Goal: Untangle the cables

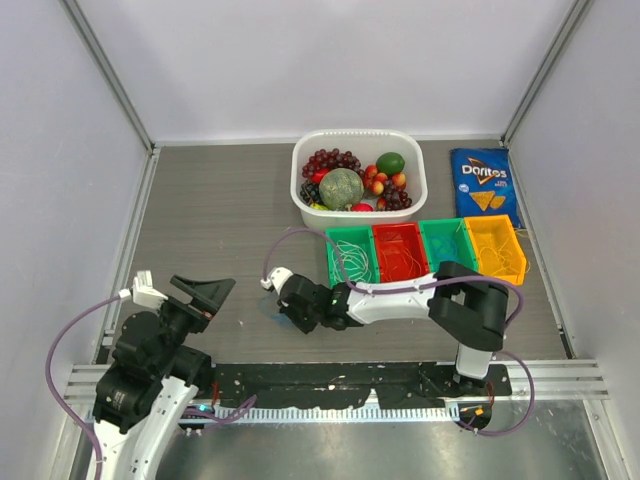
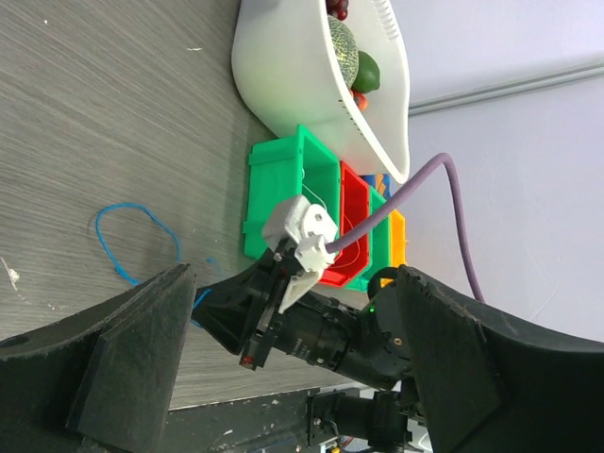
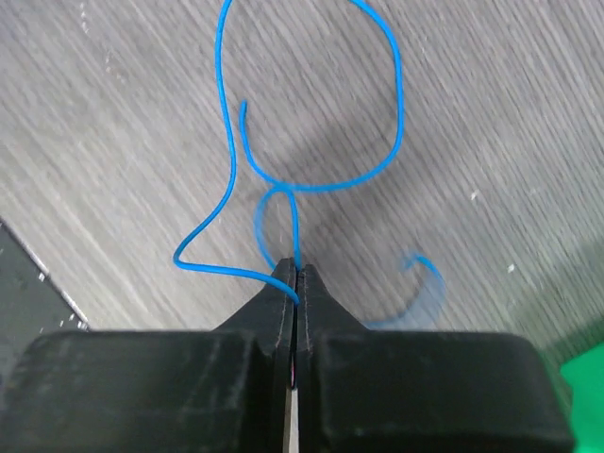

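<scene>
Place: a robot lab test cell.
Enclosure: plain white panels (image 1: 330, 60) in metal posts (image 1: 110, 75), closing in a wood-grain table (image 1: 220, 200).
Rig: left arm (image 1: 150, 390) and right arm (image 1: 400, 300), mounted on an aluminium rail (image 1: 560, 378) at the near edge.
Props: four coloured bins (image 1: 400, 250) holding thin cables (image 1: 352, 262), a tub (image 1: 300, 190) of fruit, and a chip bag (image 1: 483, 183).

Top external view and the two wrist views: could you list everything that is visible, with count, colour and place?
blue cable: one, blue, looped, near centre
bins: four, green, red, green, yellow, in a row right of centre
white cable: one, white, in the leftmost bin
basket: one, white, back centre
fruit: many, purple, green, red, in the basket
Doritos bag: one, blue, back right
table: one, grey wood grain
left tool: one, black, open, near left
right tool: one, black, shut on the blue cable
</scene>
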Tool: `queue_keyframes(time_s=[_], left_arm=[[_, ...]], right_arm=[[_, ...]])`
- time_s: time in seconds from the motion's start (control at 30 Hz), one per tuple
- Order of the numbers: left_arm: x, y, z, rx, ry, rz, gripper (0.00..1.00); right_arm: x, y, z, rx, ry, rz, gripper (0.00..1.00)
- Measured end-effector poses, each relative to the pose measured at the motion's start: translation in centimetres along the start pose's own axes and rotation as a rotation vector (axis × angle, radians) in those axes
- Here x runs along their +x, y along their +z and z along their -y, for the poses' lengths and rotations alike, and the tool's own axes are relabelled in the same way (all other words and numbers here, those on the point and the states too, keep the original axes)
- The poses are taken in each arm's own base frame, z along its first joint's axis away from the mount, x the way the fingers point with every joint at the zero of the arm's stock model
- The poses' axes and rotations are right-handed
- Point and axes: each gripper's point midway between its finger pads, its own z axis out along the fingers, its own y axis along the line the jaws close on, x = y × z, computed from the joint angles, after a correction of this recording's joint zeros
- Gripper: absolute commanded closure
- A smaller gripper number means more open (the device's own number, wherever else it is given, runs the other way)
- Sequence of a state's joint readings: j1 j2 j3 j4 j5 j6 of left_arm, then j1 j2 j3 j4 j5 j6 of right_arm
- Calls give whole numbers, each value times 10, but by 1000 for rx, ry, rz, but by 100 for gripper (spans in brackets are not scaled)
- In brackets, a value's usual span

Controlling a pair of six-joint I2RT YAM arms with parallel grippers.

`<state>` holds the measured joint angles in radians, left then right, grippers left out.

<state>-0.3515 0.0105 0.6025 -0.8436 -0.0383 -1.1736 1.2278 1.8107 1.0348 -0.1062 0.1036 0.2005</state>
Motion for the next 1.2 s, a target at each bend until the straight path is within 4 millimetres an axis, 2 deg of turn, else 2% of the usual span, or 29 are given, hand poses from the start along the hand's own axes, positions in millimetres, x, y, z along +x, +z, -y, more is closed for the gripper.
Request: queue_keyframes(time_s=[0.1,0.17,0.23,0.33,0.4,0.47,0.57,0.63,0.7,0.8,0.93,1.1,1.2], left_arm=[[1,1,0,4,-1,-4,9],[1,2,1,9,-1,-5,9],[2,3,1,14,-2,-9,9],[4,6,0,13,-5,-14,9],[5,8,-2,11,-6,-19,9],[7,9,-4,6,-6,-24,9],[7,9,-4,7,-6,-24,9],[7,9,-3,10,-6,-22,9],[7,9,-2,15,-6,-26,9],[9,9,1,30,-10,-35,9],[10,8,6,46,-22,-44,9],[11,8,6,50,-23,-52,9],[11,7,8,55,-24,-53,9]], right_arm=[[0,-17,1,0,11,3,99],[-12,-39,2,-2,24,49,99],[-35,-68,5,0,51,135,99],[-79,-125,18,3,127,318,99],[-102,-162,38,28,198,432,99],[-118,-201,71,85,291,550,100],[-123,-254,126,225,437,689,99],[-115,-281,160,344,524,744,99],[-102,-298,188,454,594,761,99],[-69,-312,233,653,704,726,99],[-17,-317,285,888,844,605,99],[32,-321,314,1057,959,513,99],[57,-311,323,1110,994,443,99]])
